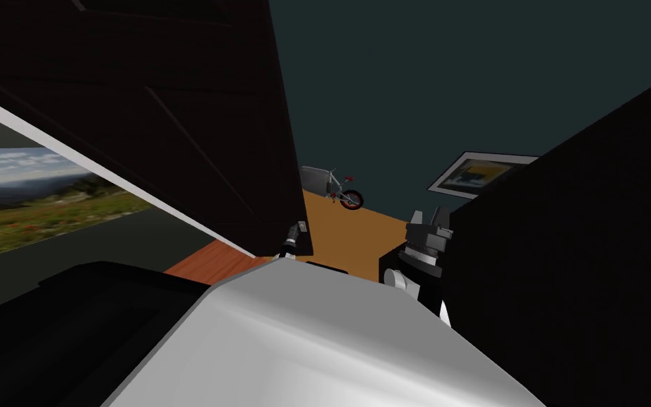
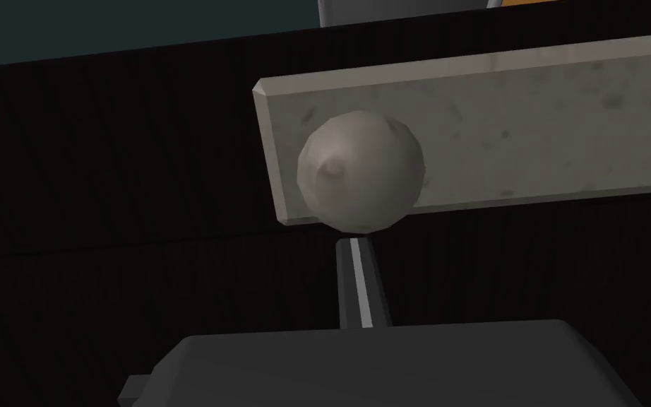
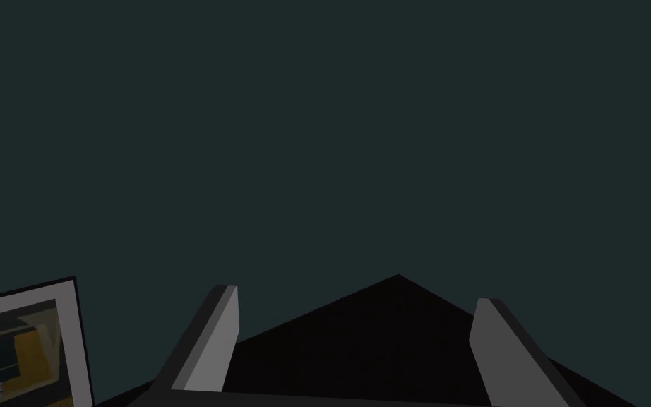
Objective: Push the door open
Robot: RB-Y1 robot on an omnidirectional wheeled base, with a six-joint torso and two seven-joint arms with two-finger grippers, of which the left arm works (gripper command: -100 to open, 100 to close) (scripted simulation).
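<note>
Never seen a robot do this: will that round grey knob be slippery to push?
Probably slippery: the knob is a smooth ball, and the left tool, shut to a thin tip, could slide off. It looks stiff, fixed on its plate. The dark door likely swings rather than tips.

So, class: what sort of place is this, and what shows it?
Probably a doorway inside a house: a dark door with a round knob, a brown floor beyond, a small bike and a framed picture on the wall.
</note>
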